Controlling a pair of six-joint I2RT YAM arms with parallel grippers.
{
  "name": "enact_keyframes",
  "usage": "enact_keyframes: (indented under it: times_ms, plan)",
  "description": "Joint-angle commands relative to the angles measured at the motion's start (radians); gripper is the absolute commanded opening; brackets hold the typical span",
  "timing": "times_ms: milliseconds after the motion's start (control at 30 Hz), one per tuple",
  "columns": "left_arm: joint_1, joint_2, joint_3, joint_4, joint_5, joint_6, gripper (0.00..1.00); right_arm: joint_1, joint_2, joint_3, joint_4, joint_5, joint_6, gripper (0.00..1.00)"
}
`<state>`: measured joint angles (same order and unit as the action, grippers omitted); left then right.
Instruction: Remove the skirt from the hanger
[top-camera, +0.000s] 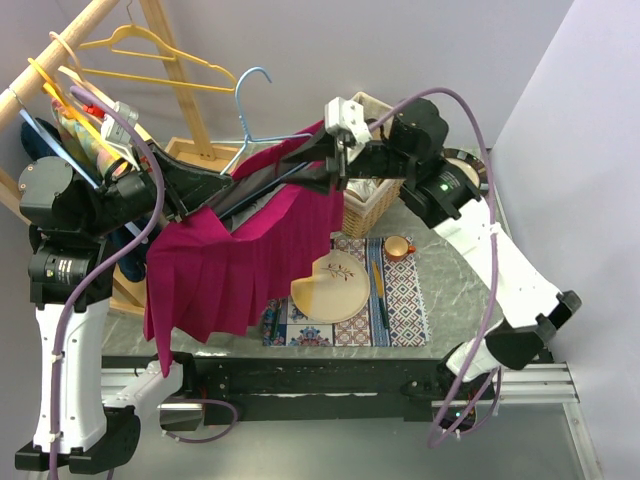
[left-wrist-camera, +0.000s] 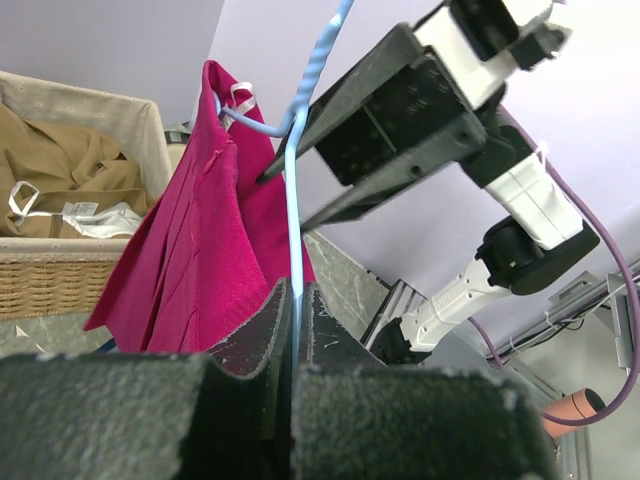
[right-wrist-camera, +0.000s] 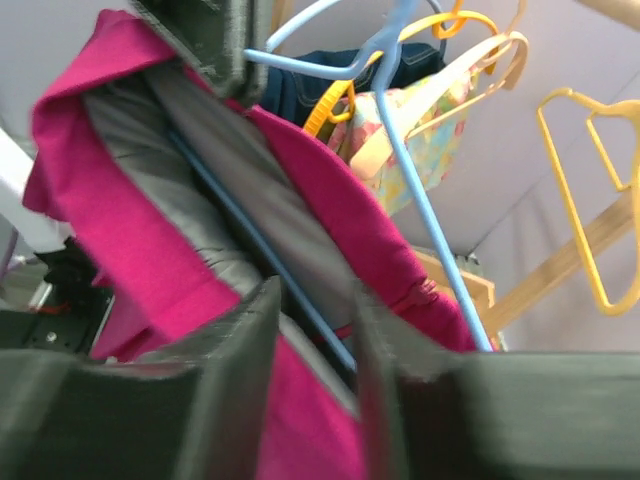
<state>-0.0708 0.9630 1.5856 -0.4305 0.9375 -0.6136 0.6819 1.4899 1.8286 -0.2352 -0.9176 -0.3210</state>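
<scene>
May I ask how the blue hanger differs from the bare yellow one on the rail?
The blue hanger carries the magenta skirt; the yellow hanger is bare. The blue hanger is clamped in the left gripper; the yellow hanger hangs on the wooden rail. Both are thin hooked hangers.

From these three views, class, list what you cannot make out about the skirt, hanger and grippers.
1. Top view: where the skirt sits on the blue hanger; both arms cover it.
2. Right wrist view: whether the right gripper pinches fabric; too close and blurred.
3. Left wrist view: the hanger's lower part, hidden behind the left gripper.
</scene>
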Motion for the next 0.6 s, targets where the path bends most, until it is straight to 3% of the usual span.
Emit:
enact_keyframes:
  times_ms: [0,167,567]
  plan:
    - [0.000,-0.023,0.008,0.108,-0.006,0.012,0.01,0.001,-0.106,-0.006,-0.044,0.045,-0.073,0.52]
    - [-0.001,-0.027,0.002,0.078,0.014,0.040,0.01,-0.002,-0.138,-0.054,0.042,0.115,-0.072,0.61]
    - [-0.001,-0.023,-0.006,0.111,0.064,0.020,0.01,-0.004,0.019,0.077,-0.004,0.178,-0.079,0.61]
